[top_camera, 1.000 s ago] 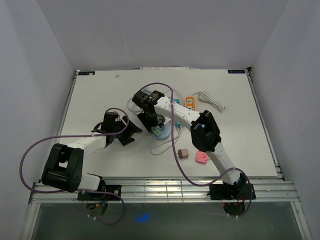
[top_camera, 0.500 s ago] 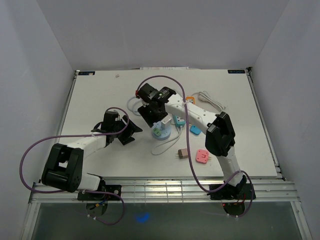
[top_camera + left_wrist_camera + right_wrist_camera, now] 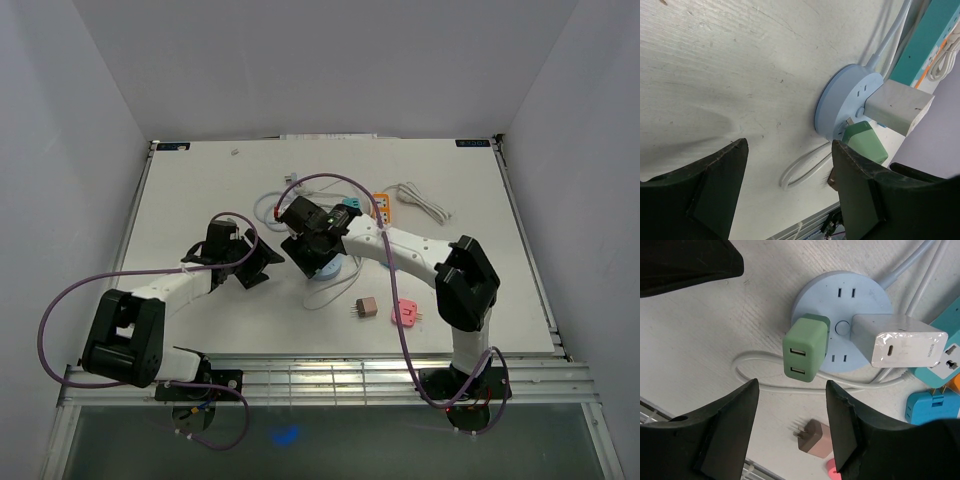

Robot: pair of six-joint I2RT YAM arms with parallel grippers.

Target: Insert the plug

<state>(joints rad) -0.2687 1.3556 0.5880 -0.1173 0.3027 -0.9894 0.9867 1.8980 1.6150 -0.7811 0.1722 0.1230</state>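
Left gripper [image 3: 788, 150] empty, right gripper [image 3: 792, 390] open by round pale-blue hub [image 3: 850, 290] bearing green cube charger [image 3: 804, 354]; swinging right elbow [image 3: 465, 280] outward since earlier.

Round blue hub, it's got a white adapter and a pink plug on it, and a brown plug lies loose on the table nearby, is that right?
Not quite. It is a green plug, not a pink one, that sits on the round blue hub beside the white adapter, as the right wrist view shows. The brown plug does lie loose on the table nearby.
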